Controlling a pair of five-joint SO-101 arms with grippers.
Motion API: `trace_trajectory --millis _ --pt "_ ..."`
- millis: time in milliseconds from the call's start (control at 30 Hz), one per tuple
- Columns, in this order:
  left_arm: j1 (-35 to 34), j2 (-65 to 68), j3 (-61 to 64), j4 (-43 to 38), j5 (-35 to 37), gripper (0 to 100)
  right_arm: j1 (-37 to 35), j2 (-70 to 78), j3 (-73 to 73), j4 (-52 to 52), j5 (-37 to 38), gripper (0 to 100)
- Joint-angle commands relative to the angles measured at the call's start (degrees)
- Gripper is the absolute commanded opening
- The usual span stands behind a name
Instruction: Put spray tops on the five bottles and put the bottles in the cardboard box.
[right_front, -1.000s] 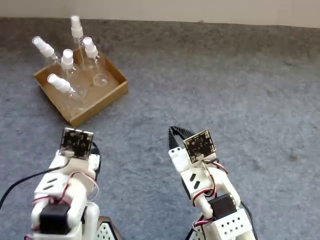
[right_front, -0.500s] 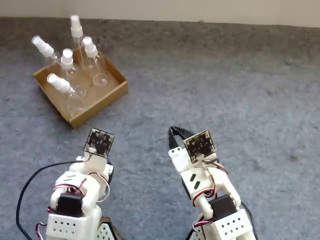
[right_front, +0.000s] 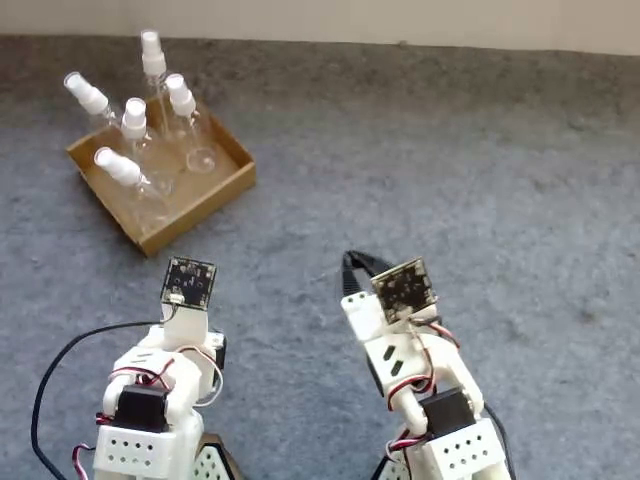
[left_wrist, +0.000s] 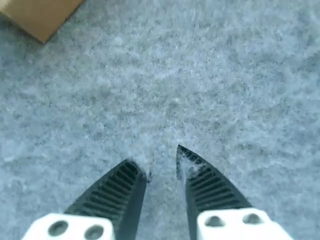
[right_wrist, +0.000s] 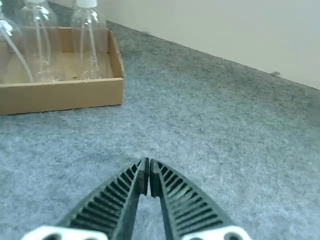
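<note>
Five bottles (right_front: 135, 125) with spray tops (right_front: 182, 95) on stand inside the cardboard box (right_front: 200, 215), so we judge the task done and park, well short of the box, our left pincer (left_wrist: 161, 162) slightly parted and our right pincer (right_wrist: 148, 175) clenched, both empty.

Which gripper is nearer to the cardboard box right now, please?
Left. The left gripper hangs over the carpet just short of a corner of the cardboard box; the right gripper is farther from it, with more carpet between.
</note>
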Motion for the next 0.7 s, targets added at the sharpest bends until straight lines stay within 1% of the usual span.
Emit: trace_trajectory --millis 0,67,133,433,600,667 --pt "-0.2 -0.7 1.3 1.1 0.9 4 5.4 -0.7 6.5 0.4 0.6 0.5" --pt "-0.1 -0.7 1.3 1.1 0.9 4 7.2 -0.7 4.2 0.6 0.6 0.5" --pt "-0.2 -0.7 1.3 1.1 0.9 4 8.0 -0.7 0.7 3.3 0.6 0.5" --pt "-0.1 -0.7 1.3 1.1 1.1 4 8.4 -0.7 -25.5 33.2 0.4 0.5" --pt "-0.1 -0.7 1.3 1.1 1.1 4 8.4 -0.7 -38.0 45.8 0.2 0.5" --pt "-0.1 -0.7 1.3 1.1 1.1 4 8.4 -0.7 -42.1 49.3 0.2 0.5"
